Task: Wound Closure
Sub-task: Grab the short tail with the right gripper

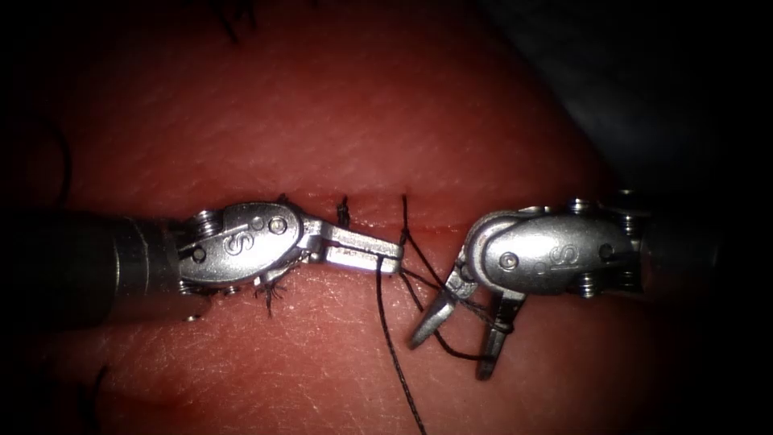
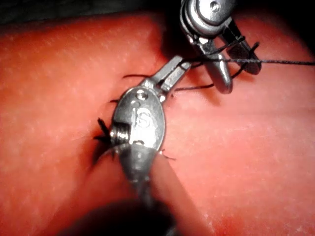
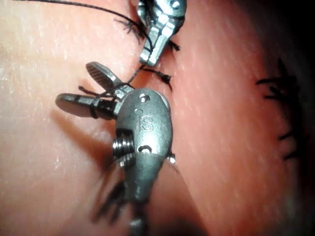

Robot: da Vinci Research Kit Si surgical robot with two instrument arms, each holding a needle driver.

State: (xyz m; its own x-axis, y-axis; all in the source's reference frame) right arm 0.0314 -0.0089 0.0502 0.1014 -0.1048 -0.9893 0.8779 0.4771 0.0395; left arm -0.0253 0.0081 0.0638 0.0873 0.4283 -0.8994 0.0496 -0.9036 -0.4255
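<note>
Along the cut (image 1: 451, 229), which runs crosswise over the tissue (image 1: 403, 105), short dark cut ends of thread (image 1: 270, 296) stand up beside the left arm's tool, and further knotted stitches (image 3: 283, 113) show in the right wrist view, so part of the closure looks done; by the loose thread at the middle, the stitch there seems not yet finished. The left claw (image 1: 393, 255) lies flat along the cut with its jaws pressed together at the tip, and the thread (image 1: 398, 362) appears caught there, one strand dropping away from the tip toward the viewer. Just to the right, the right claw (image 1: 455, 346) points downward with its jaws spread wide, gripping nothing; thread loops around and across both open jaws. The needle cannot be made out.
</note>
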